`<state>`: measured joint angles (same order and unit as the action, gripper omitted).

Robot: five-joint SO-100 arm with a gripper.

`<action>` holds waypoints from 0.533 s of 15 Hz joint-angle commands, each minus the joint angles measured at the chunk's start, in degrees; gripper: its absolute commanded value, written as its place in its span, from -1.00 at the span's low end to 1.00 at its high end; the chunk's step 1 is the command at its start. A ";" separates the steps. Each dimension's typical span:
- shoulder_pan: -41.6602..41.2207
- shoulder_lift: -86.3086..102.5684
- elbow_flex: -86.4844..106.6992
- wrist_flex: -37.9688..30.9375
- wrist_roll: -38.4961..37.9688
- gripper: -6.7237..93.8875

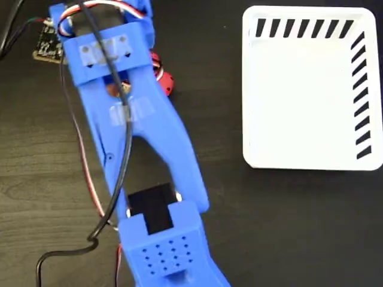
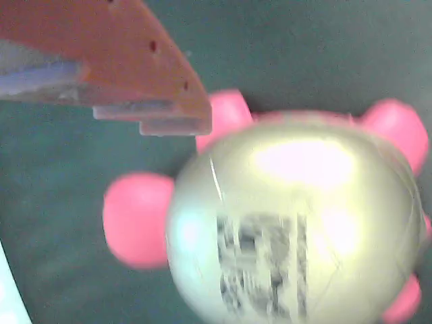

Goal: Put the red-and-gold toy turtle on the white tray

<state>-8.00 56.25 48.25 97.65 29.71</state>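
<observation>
Gold-shelled turtle (image 2: 297, 223) sits on the dark counter (image 1: 269, 227) under my blue arm's end effector (image 1: 128, 89), well apart from the white tray (image 1: 308, 89); I cannot tell its opening.

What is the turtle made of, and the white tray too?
The turtle looks like soft rubber or plastic: its gold shell is glossy with bright glare spots, and its pink-red feet look smooth and rounded. The white tray looks like hard plastic or coated board, matte, with a thin raised rim; which one is unclear.
</observation>
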 commanded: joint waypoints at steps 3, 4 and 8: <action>-1.32 -1.58 -5.27 3.25 0.44 0.26; -1.32 -2.90 -6.15 3.25 0.44 0.26; -1.49 -8.44 -9.93 3.25 0.62 0.36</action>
<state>-8.53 46.49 42.19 99.76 29.79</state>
